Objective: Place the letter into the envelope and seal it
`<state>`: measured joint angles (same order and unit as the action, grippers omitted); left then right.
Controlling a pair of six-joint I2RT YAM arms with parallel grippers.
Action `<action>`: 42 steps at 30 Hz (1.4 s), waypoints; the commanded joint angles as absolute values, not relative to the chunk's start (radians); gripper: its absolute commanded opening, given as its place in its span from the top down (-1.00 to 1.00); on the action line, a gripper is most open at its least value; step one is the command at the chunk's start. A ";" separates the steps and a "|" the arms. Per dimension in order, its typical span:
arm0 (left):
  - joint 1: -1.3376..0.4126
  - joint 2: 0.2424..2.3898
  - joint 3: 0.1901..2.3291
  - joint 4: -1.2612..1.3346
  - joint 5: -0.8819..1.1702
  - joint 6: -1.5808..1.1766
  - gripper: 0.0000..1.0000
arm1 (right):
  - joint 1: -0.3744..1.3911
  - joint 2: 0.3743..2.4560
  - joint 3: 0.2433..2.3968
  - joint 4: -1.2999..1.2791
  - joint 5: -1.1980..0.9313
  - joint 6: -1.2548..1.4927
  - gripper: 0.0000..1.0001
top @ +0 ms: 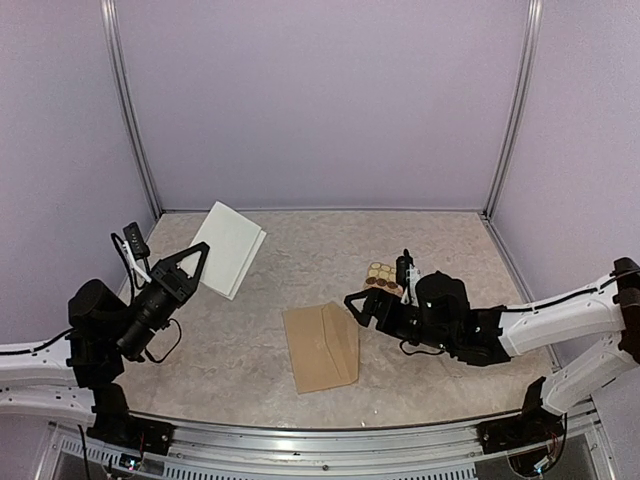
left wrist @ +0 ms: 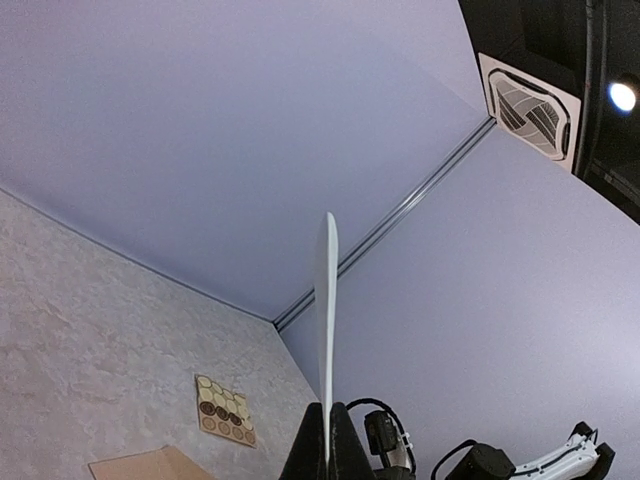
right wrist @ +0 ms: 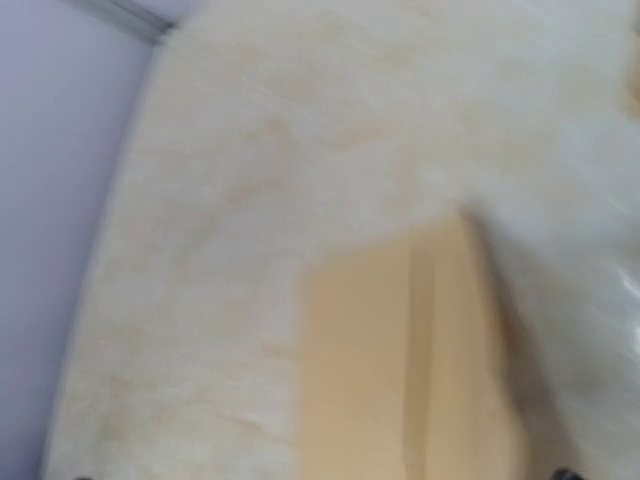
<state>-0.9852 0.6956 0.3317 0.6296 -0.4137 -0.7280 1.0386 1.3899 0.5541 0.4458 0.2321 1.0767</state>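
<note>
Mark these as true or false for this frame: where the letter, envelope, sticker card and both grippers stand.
1. The left gripper holds the letter up off the table. True.
2. The letter is already inside the envelope. False: the envelope lies on the table, apart from the letter.
3. The sticker card lies on the table, farther back than the envelope. True.
4. The right gripper grips the sticker card. False: its tips are at the envelope's right edge, and the card lies free.

One letter (top: 232,247), one envelope (top: 320,347), one sticker card (top: 381,275).
</note>
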 commanded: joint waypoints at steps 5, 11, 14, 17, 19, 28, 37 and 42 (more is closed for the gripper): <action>-1.136 0.813 0.338 0.969 -0.592 -0.600 1.00 | 1.051 1.431 0.849 0.580 -0.194 0.795 -0.91; -1.186 0.893 0.374 1.073 -0.567 -0.521 1.00 | 1.057 1.574 0.995 0.720 -0.384 0.863 -0.83; -1.188 0.913 0.373 1.111 -0.542 -0.517 1.00 | 1.061 1.633 1.054 0.773 -0.442 0.899 -0.82; -1.192 0.927 0.372 1.138 -0.533 -0.517 1.00 | 1.066 1.679 1.100 0.807 -0.486 0.926 -0.76; -1.192 0.936 0.373 1.147 -0.527 -0.520 1.00 | 1.068 1.703 1.121 0.830 -0.511 0.939 -0.66; -1.193 0.977 0.370 1.157 -0.512 -0.539 1.00 | 1.070 1.758 1.191 0.862 -0.539 0.948 0.06; -1.194 1.000 0.374 1.063 -0.507 -0.591 0.46 | 1.048 1.725 1.154 0.790 -0.430 0.929 1.00; -1.117 0.981 0.449 0.633 -0.448 -0.748 -0.20 | 0.965 1.622 1.040 0.554 -0.374 0.870 1.00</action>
<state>-1.1774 0.9920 0.3729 0.9707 -0.5186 -0.6239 1.0313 1.7119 1.1099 0.7570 -0.4404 0.9295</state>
